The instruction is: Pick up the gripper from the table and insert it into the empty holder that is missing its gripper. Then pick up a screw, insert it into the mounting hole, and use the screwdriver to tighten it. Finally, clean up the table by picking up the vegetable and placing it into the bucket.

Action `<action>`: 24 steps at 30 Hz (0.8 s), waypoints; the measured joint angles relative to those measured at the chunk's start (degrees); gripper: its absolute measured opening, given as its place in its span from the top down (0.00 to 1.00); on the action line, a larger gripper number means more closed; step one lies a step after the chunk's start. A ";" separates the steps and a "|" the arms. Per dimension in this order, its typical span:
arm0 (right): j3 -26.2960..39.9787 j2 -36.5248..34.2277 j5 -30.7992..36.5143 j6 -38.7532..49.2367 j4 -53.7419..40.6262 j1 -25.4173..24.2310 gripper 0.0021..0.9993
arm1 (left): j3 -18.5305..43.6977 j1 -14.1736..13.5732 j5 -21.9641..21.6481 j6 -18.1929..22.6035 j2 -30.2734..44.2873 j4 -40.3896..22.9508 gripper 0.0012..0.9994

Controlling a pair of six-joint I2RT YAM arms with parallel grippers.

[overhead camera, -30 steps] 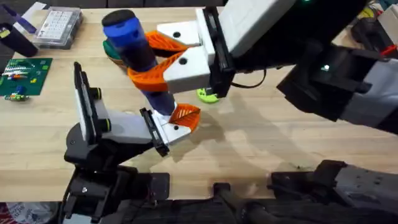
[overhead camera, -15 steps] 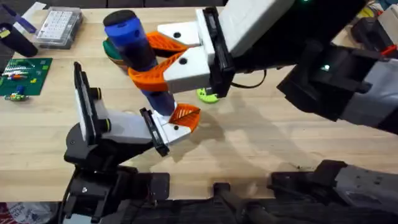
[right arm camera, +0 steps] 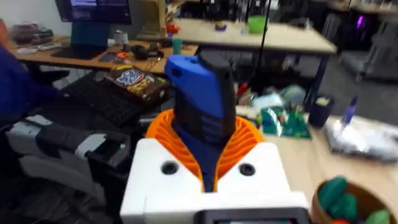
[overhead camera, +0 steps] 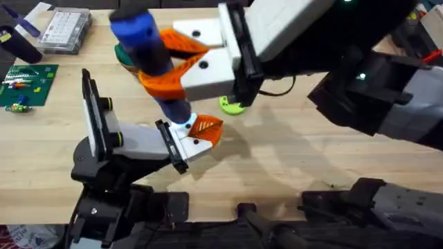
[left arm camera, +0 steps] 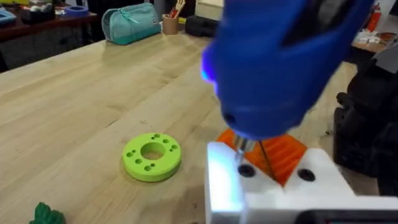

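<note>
Overhead: right gripper (overhead camera: 160, 66) reaches in from the upper right, its white block and orange ribbed fingers (overhead camera: 163, 84) closed around the barrel of the blue screwdriver (overhead camera: 147, 55) — one finger each side, barrel tilted, top end toward the far left, tip pointing down toward the near centre. The screwdriver tip sits right at the white holder (overhead camera: 185, 143) that ends the smaller black-and-white arm near the table's middle left. The orange ribbed piece on that holder's far-right side is the left gripper's own finger. In the left wrist view the thin metal bit (left arm camera: 240, 154) comes down to a small dark hole in the holder's top face, with a second dark hole beside it and the orange finger's ribbed face just behind; whether the bit is actually engaged in a screw I cannot tell. Lime-green ring (left arm camera: 152, 155) lies flat on the wood beside the holder, apart from it; a bit of the dark-green vegetable (left arm camera: 46, 214) shows near the ring. Right wrist view: the orange fingers wrap the blue screwdriver body (right arm camera: 200, 102) snugly. Bucket (overhead camera: 122, 58) sits at the far side, mostly hidden behind the screwdriver. Left gripper is shut.
</note>
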State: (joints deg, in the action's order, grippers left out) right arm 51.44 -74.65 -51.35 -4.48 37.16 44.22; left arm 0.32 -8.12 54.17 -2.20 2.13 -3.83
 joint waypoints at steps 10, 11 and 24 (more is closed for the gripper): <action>6.67 0.00 -1.13 -1.54 1.67 0.01 0.95 | 0.00 0.00 0.00 0.00 0.00 -0.03 0.99; 7.57 0.00 -1.29 -1.53 1.87 -0.04 0.95 | 0.00 0.00 0.00 0.00 0.00 -0.03 0.99; 9.18 0.00 -2.12 -1.51 1.84 -1.92 0.95 | 0.00 0.00 0.00 0.00 0.00 -0.03 0.99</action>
State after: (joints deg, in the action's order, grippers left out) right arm 60.62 -74.65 -53.47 -5.99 39.00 42.30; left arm 0.32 -8.12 54.17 -2.20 2.13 -3.86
